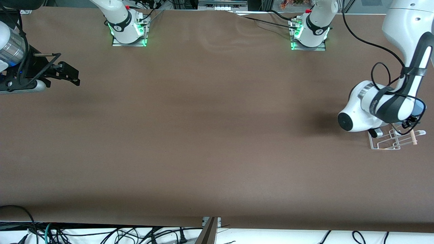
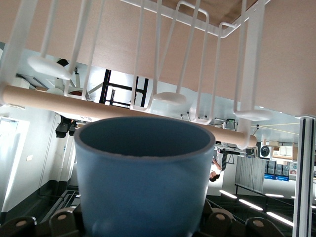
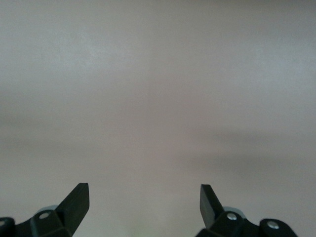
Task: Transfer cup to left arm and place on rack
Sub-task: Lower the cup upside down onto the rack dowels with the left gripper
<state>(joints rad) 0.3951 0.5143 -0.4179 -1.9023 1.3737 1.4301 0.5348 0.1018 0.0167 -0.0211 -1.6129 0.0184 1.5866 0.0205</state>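
Plain matte brown table surface [image 1: 203,135], without pattern. Small tapered plastic cup [image 2: 143,182], uniform light blue, unmarked. Wire drying rack [image 1: 390,142] with looped prongs, white to translucent; the wooden dowel [image 2: 49,98] across it, pale tan. Left arm [image 1: 403,40], white shells with black joint bands and a black cable. Right arm's wrist band [image 1: 12,49], shiny silver; right gripper [image 3: 143,202], black throughout. Both arm bases [image 1: 129,34], white, edged with green light.
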